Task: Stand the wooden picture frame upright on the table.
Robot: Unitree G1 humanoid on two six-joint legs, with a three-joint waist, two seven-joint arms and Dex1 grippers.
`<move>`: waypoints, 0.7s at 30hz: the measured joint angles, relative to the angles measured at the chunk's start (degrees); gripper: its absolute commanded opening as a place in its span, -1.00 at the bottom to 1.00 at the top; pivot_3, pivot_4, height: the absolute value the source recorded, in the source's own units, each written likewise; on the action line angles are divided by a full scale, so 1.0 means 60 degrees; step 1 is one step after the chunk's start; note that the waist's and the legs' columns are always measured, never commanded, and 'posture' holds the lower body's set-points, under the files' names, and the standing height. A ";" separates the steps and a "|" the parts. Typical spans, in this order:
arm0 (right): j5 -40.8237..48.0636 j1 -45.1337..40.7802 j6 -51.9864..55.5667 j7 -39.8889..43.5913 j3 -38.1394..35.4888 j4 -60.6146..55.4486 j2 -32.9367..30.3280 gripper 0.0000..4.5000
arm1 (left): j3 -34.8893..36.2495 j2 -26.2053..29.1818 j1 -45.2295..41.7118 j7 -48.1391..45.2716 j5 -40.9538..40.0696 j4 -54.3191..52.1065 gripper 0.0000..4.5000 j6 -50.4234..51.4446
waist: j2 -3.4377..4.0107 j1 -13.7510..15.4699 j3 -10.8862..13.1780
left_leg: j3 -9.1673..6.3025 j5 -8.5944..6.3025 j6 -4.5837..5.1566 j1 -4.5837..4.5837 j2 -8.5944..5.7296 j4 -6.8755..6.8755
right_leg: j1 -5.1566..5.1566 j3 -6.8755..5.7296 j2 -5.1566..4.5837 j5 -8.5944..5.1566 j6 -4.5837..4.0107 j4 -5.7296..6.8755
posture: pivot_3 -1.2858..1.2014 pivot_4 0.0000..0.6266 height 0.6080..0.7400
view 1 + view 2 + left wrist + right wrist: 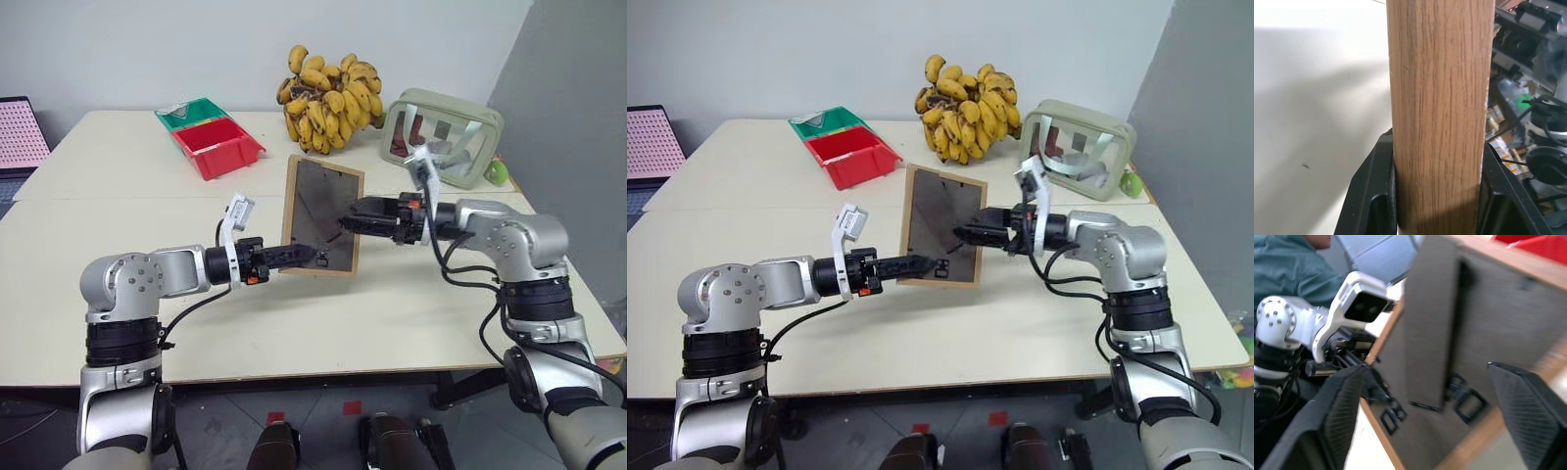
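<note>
Crowding far table (118, 157): red bin (219, 147) | bananas (328, 96) | pouch (443, 137)

head pair: high, looking forward and down over the tabletop (118, 323), both arms mid-distance | left wrist: pressed close along left pincer (1437, 196), facing wooden picture frame (1437, 107) edge | right wrist: close along right pincer (1425, 416), facing frame's back | shared: frame, in all views
</note>
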 measured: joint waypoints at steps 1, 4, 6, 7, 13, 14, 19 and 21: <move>-0.0118 -0.0002 -0.0242 -0.0040 0.0108 0.0080 0.0140 0.98 | -0.0048 -0.0001 0.0005 0.0016 0.0033 0.0044 -0.43 0.0001 | 0.0000 -0.0003 0.0000 | 0.0001 0.0000 0.0000 -0.0007 0.0001 0.0000 | -0.0011 0.0001 0.0001 0.0001 0.0001 0.0006 | 0.03 -0.52 1.00; -0.0508 -0.0089 -0.1175 -0.0150 0.0428 0.0322 0.0551 0.98 | -0.0047 -0.0005 0.0020 0.0165 0.0058 0.0058 -0.43 0.0003 | 0.0001 -0.0003 0.0000 | -0.0003 0.0001 0.0000 -0.0013 0.0004 0.0001 | -0.0020 -0.0001 0.0006 0.0002 0.0003 0.0012 | 0.03 -0.52 1.00; -0.0560 -0.0119 -0.1334 -0.0168 0.0464 0.0281 0.0714 0.98 | -0.0047 -0.0012 0.0022 0.0168 0.0056 0.0054 -0.43 0.0002 | 0.0000 0.0009 0.0000 | -0.0003 0.0001 0.0000 -0.0015 0.0004 0.0002 | -0.0019 -0.0001 0.0005 0.0002 0.0003 0.0010 | 0.03 -0.52 1.00; -0.0561 -0.0118 -0.1334 -0.0179 0.0486 0.0230 0.0744 0.98 | -0.0044 -0.0012 0.0028 0.0168 0.0052 0.0049 -0.43 0.0001 | 0.0001 0.0011 0.0000 | -0.0003 0.0001 0.0000 -0.0019 0.0003 0.0003 | -0.0020 -0.0001 0.0003 0.0003 0.0004 0.0009 | 0.03 -0.52 1.00; 0.0545 0.0431 -0.0147 0.0506 0.0310 -0.1167 -0.0170 0.98 | 0.0068 -0.0027 0.0281 0.0150 -0.0189 -0.0119 -0.43 0.0060 | 0.0000 0.0071 0.0000 | -0.0014 0.0001 0.0000 -0.0042 -0.0004 0.0016 | -0.0020 -0.0013 -0.0008 0.0003 0.0004 0.0001 | 0.03 -0.52 1.00; 0.0716 0.0553 0.0020 0.0666 0.0282 -0.1275 -0.0385 0.98 | 0.0069 -0.0058 0.0308 0.0173 -0.0211 -0.0139 -0.43 0.0084 | 0.0001 0.0064 0.0000 | -0.0011 0.0000 0.0000 -0.0042 -0.0004 0.0024 | -0.0021 -0.0010 -0.0008 0.0004 0.0007 0.0002 | 0.03 -0.52 1.00; 0.1520 0.1057 0.0743 0.1105 -0.0202 -0.1582 -0.1414 0.98 | 0.0137 -0.0190 0.0511 0.0254 -0.0486 -0.0345 -0.43 0.0314 | 0.0001 0.0037 0.0001 | -0.0013 0.0001 0.0001 -0.0041 -0.0001 0.0053 | -0.0018 -0.0010 -0.0004 0.0002 0.0000 0.0014 | 0.03 -0.52 1.00; 0.1370 0.1291 0.0502 0.1016 -0.0331 -0.1654 -0.1831 0.98 | 0.0287 -0.0294 0.0557 0.0448 -0.0589 -0.0343 -0.43 0.0480 | 0.0000 0.0031 0.0000 | -0.0012 0.0001 0.0001 -0.0041 -0.0001 0.0061 | -0.0016 -0.0008 -0.0003 -0.0014 -0.0027 0.0014 | 0.03 -0.52 1.00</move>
